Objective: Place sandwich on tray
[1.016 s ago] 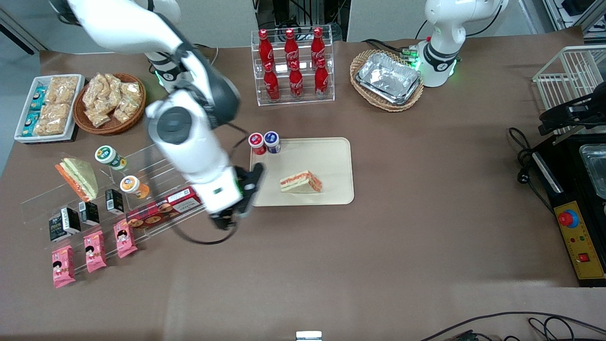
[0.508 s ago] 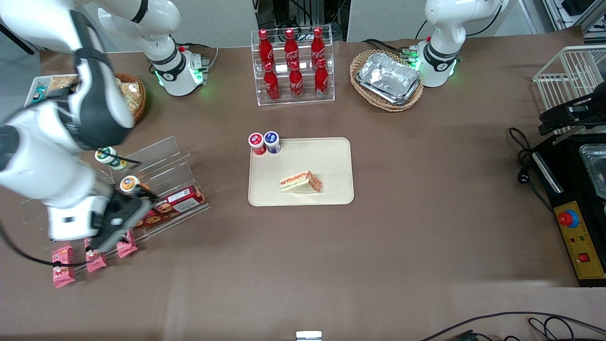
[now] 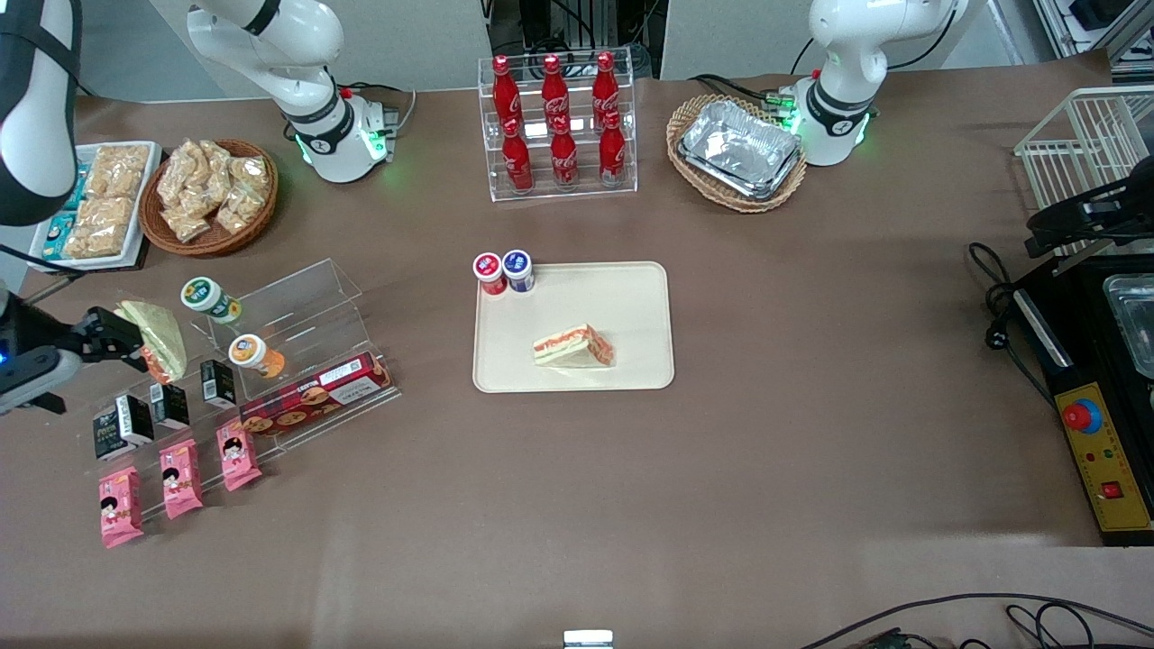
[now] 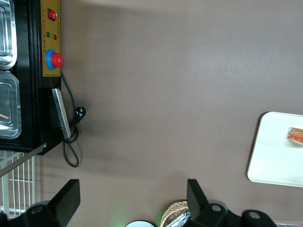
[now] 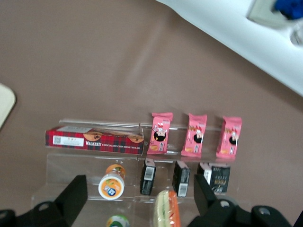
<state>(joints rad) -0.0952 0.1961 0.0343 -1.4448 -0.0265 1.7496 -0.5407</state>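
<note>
The sandwich (image 3: 573,347), a pale wedge with an orange-red stripe, lies on the cream tray (image 3: 631,297), nearer the front camera than the tray's middle. The left wrist view also shows the tray (image 4: 274,156) and the sandwich (image 4: 296,135). My gripper (image 3: 122,338) is far from the tray, at the working arm's end of the table. It hangs open and holds nothing. It is over the clear acrylic shelf (image 3: 297,306), close to a second, greener wedge (image 3: 160,339). In the right wrist view that wedge (image 5: 168,208) and an orange-lidded jar (image 5: 111,184) show between the spread fingers (image 5: 71,197).
Two small jars (image 3: 504,270) stand at the tray's edge. The shelf holds a red biscuit box (image 3: 311,397), black cartons (image 3: 167,406) and pink packets (image 3: 180,464). A cola bottle rack (image 3: 557,126), a foil-tray basket (image 3: 737,149) and a snack basket (image 3: 209,194) stand farther from the front camera.
The working arm has swung from the tray's edge out to its own end of the table. The gripper is now by the greener wedge. The sandwich stayed on the tray.
</note>
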